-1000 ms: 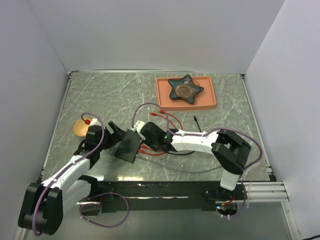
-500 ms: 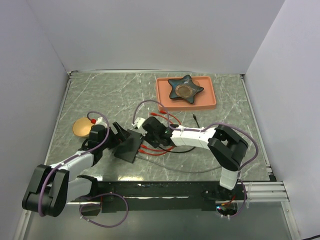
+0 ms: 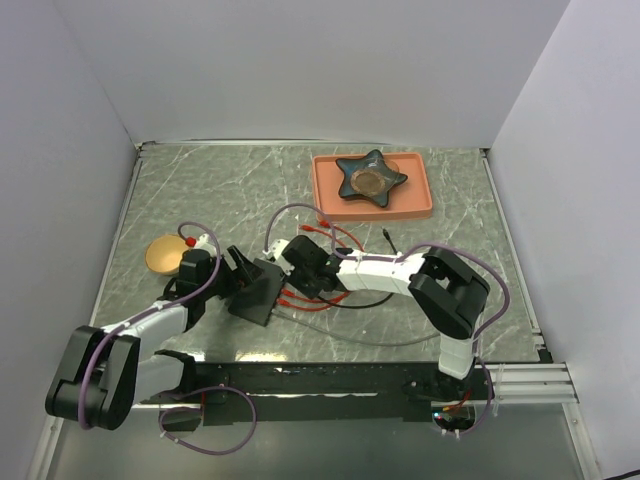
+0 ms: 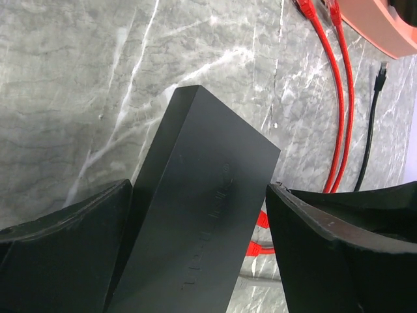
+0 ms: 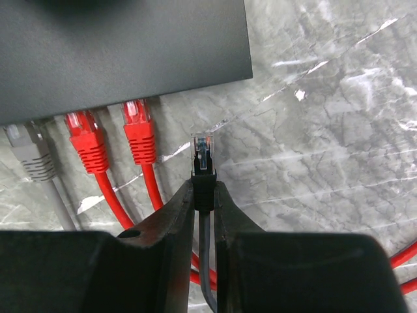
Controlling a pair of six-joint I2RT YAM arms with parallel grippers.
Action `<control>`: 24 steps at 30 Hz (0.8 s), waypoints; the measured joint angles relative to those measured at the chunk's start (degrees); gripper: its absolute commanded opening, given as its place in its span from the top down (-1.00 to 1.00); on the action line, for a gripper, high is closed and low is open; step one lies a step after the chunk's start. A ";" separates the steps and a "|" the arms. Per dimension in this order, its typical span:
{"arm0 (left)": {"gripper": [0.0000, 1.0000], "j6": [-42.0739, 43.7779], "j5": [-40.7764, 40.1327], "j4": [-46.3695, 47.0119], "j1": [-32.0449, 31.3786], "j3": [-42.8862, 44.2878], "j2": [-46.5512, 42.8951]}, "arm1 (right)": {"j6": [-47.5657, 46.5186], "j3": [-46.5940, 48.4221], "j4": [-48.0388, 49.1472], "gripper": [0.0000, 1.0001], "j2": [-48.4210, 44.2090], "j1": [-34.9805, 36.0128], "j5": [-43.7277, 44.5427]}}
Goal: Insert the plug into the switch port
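Right wrist: right gripper [image 5: 203, 189], pinching the plug [image 5: 203, 155], has neared the switch [image 5: 117, 52], which the spread left gripper [image 4: 197, 195] now straddles for insertion.

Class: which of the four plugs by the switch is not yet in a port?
The clear plug, held by the right pincer; the grey plug and two red plugs already sit in the switch.
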 measured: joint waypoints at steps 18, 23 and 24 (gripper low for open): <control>-0.64 1.79 2.16 1.36 0.13 0.00 1.33 | 0.50 2.91 -0.11 1.00 3.02 0.00 -0.39; -0.65 1.95 2.19 1.86 0.13 0.02 1.81 | 0.81 2.91 0.09 1.00 3.08 0.00 -0.31; -0.65 1.95 2.21 1.90 0.13 0.02 1.81 | 0.87 2.91 0.11 1.00 3.08 0.00 -0.28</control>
